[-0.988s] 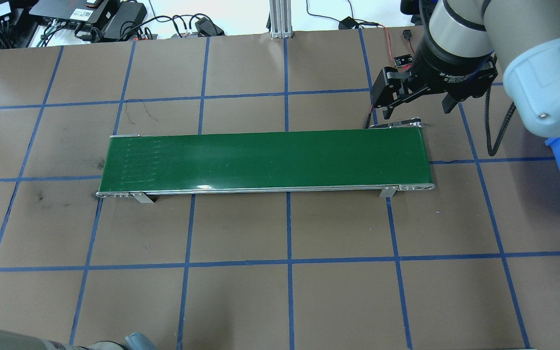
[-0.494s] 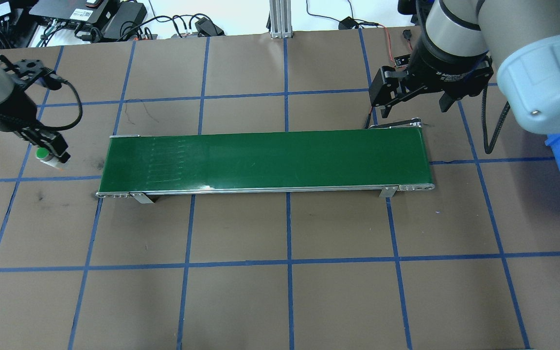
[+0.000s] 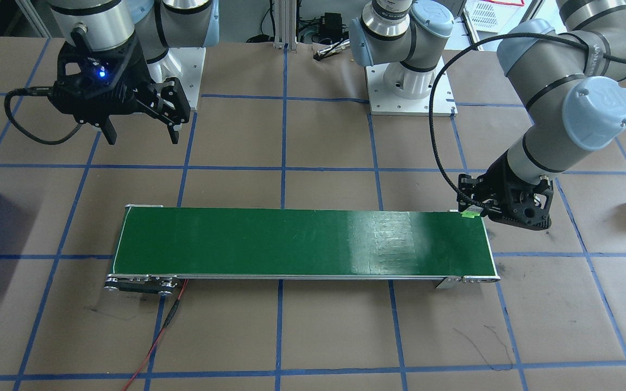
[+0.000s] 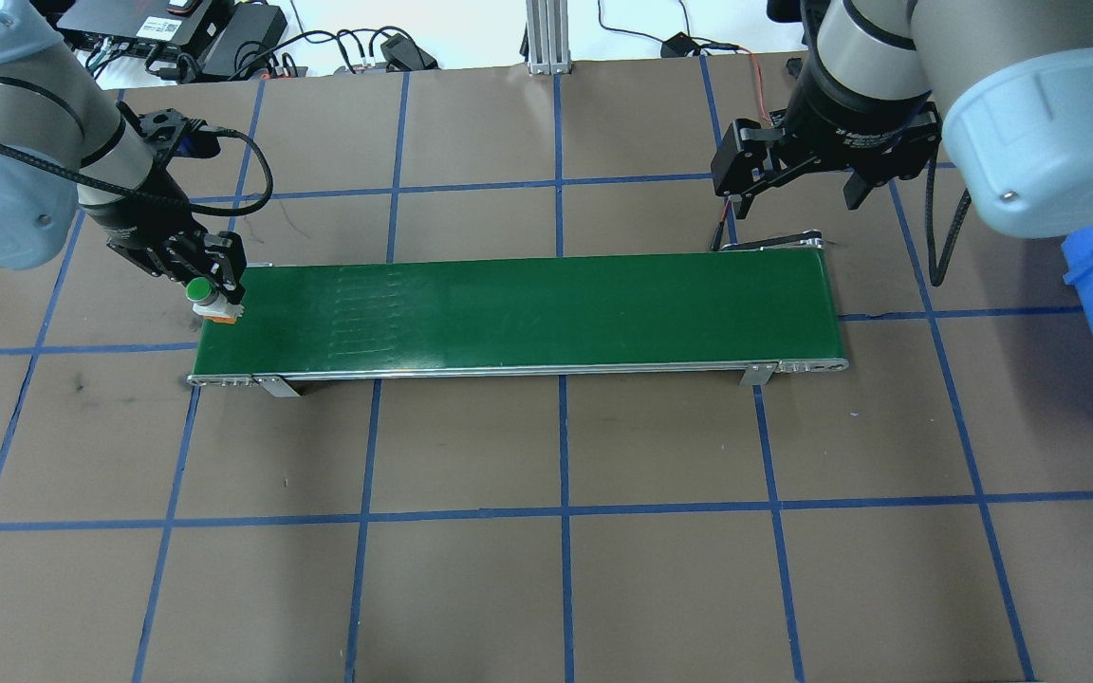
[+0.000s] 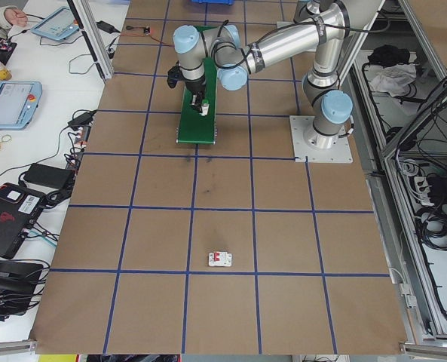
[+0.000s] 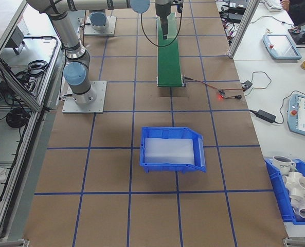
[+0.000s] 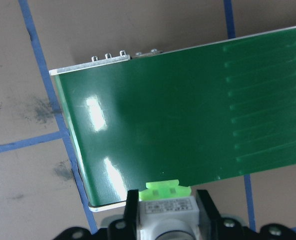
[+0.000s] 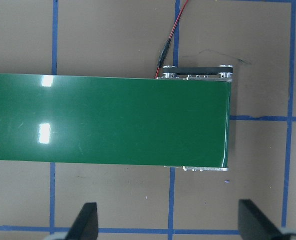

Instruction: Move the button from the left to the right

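Left gripper [image 4: 213,289] is pinched tight on the little button [image 4: 197,289] by its blocky sides – right over the left end of the green belt [image 4: 527,308] – and it looks light, hard and a bit slippery, while the right gripper [image 4: 798,185] waits wide open, holding nothing.

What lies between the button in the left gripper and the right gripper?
Only the green belt, and it is bare. The overhead view shows this: the button in the left gripper hangs over one end, the open right gripper waits beyond the other.
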Controlling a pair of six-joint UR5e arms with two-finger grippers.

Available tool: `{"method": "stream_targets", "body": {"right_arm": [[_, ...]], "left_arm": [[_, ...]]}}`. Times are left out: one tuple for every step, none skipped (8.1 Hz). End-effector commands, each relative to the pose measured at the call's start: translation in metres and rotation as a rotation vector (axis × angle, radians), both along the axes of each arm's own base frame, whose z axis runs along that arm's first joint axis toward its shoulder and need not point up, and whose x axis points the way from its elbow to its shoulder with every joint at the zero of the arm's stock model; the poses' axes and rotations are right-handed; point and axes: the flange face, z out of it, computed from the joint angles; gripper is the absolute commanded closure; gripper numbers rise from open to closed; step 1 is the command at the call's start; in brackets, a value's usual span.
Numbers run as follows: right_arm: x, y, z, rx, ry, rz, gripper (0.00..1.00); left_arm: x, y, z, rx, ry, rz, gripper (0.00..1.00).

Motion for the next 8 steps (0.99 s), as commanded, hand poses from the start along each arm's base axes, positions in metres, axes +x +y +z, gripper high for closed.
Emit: {"method": "stream_targets", "body": {"right_arm": [[0.002, -0.025, -0.022, -0.020, -0.006, -0.013, 0.00], [0.002, -0.030, -0.029, -0.010, 0.000, -0.012, 0.00], [-0.005, -0.042, -0.045, 0.018, 0.008, -0.029, 0.00], [-0.010, -0.051, -0.056, 0.029, -0.004, -0.043, 0.00], [-0.013, -0.064, -0.068, 0.009, -0.004, -0.048, 0.00], [-0.013, -0.070, -0.078, 0.008, 0.003, -0.044, 0.00], [-0.014, -0.079, -0.098, 0.041, 0.017, -0.044, 0.00], [-0.014, -0.086, -0.118, 0.066, 0.018, -0.045, 0.00]], "left_arm": [[0.001, -0.023, -0.028, -0.028, -0.017, 0.017, 1.00], [0.004, -0.028, -0.033, -0.036, -0.022, 0.017, 1.00], [0.006, -0.034, -0.028, -0.051, -0.026, 0.017, 1.00], [0.009, -0.044, -0.026, -0.060, -0.026, 0.015, 1.00], [0.013, -0.057, -0.027, -0.064, -0.025, -0.004, 1.00], [0.014, -0.061, -0.039, -0.041, -0.018, -0.007, 1.00], [0.014, -0.063, -0.044, -0.038, -0.020, -0.009, 1.00], [0.015, -0.064, -0.049, -0.031, -0.018, -0.009, 1.00]]}}
